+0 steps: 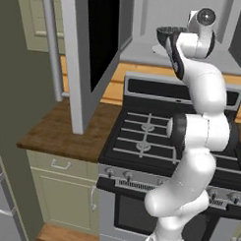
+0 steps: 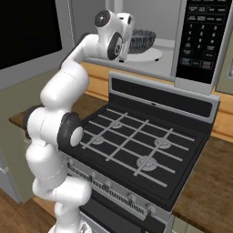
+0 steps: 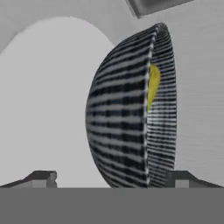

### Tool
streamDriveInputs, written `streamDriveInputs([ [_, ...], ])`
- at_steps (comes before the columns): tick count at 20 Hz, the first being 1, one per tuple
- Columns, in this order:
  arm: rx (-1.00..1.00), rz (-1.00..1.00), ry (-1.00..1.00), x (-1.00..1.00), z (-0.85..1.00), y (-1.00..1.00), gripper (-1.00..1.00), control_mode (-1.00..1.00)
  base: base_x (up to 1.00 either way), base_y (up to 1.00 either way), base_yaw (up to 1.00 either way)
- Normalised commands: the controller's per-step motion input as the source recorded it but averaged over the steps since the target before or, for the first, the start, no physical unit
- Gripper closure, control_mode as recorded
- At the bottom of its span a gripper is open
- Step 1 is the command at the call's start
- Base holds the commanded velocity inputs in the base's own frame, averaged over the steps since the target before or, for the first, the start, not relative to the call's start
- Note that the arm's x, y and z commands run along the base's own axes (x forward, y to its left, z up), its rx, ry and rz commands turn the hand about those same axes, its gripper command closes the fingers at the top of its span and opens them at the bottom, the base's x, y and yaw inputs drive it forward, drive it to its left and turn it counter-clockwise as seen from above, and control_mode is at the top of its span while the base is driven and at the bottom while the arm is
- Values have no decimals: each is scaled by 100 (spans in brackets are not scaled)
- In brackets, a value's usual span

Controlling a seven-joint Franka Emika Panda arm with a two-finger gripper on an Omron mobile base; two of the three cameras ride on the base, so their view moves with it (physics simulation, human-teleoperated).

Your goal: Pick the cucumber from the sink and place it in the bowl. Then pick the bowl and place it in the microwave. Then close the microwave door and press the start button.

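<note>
The stove [image 2: 136, 145], with its black top and grey burner grates, filled the middle of both base views, a wooden counter [image 1: 58, 125] running off beside it. Above it hung the microwave [image 2: 200, 41], its dark keypad panel facing out in the right base view and its white interior open behind the arm. The microwave door [image 1: 90, 47] stood swung wide open, its black glass panel seen at a slant in the left base view and its long silver bar handle [image 1: 51, 46] hanging vertical at the outer side.

The white arm [image 1: 201, 130] rose in front of the stove and reached up to the mouth of the microwave. On the white round turntable [image 2: 152, 54] inside sat the bowl [image 3: 131, 109], dark and finely ribbed, upright on the plate in the base views and turned on its side in the rolled hand view. The cucumber [image 3: 153, 85] lay inside the bowl, a yellow-green patch showing past the rim.

The hand [image 3: 113, 178] was just in front of the bowl, its two dark fingertips [image 3: 41, 178] spread wide, one low by the bowl's underside, the other up at its rim. Neither tip pressed on the bowl, and the hand gripped nothing.
</note>
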Motion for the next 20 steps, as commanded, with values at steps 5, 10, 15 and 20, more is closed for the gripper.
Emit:
streamDriveInputs([
  [5, 2, 5, -29, -58, 0, 11, -100, -100, 0, 0, 0],
  [10, 0, 9, -26, -96, 34, 18, -100, -100, 0, 0, 0],
  [15, 1, 6, -12, -100, 20, 20, -100, -100, 0, 0, 0],
  [20, 6, 0, -8, -100, 19, 20, -100, -100, 0, 0, 0],
])
